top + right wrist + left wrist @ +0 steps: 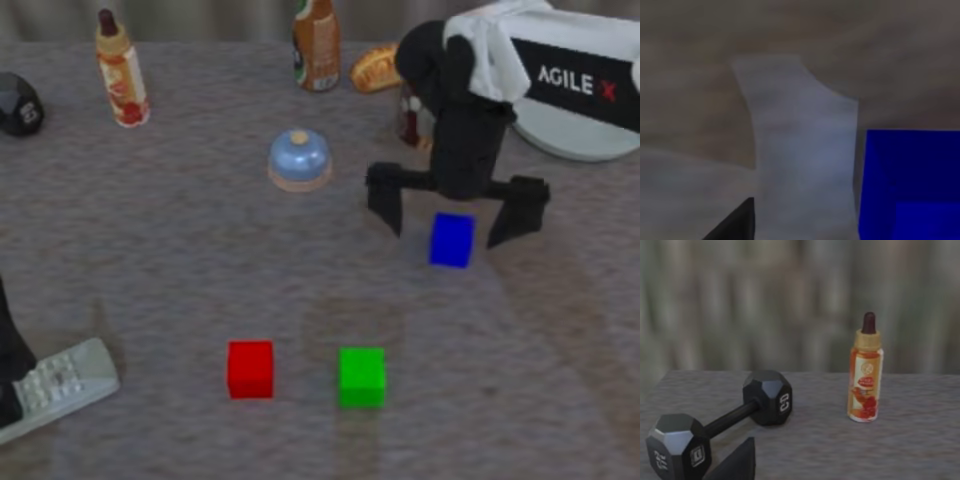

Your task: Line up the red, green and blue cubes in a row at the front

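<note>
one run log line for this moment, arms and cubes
right gripper: open, straddling blue cube mid-table | red cube, green cube: side by side at front | left arm: parked at left edge

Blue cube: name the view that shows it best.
The top view: the whole blue cube shows there, lying between the right gripper's open fingers. The right wrist view shows only part of it, close up. The left wrist view shows none of it.
</note>
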Controlling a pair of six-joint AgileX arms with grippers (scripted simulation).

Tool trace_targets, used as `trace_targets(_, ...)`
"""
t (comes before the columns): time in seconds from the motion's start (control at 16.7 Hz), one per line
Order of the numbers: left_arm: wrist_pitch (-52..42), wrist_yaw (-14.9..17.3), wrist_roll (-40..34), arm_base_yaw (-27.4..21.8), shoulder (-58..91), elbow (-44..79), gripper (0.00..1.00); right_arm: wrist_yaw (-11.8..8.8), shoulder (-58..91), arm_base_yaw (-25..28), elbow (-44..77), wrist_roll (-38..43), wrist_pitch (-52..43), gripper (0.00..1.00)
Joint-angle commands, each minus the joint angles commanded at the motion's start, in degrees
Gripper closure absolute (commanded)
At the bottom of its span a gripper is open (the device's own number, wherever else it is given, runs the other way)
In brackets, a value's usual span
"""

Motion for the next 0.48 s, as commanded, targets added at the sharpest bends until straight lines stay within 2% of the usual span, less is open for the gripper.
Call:
trace_targets(0.18, 0.0, 0.0, 0.0, 0.0, 0.0, 0.0, 0.0, 0.02, 1.53, 0.02, -3.62, 0.05, 4.72, 0.0)
trace_targets(0.42, 0.0, 0.0, 0.0, 0.0, 0.0, 0.0, 0.0, 0.02, 1.68, 0.03, -3.92, 0.06, 5.07, 0.0)
trace_targets(0.48, 0.0, 0.0, 0.0, 0.0, 0.0, 0.0, 0.0, 0.02, 1.68, 0.03, -3.92, 0.06, 5.07, 0.08)
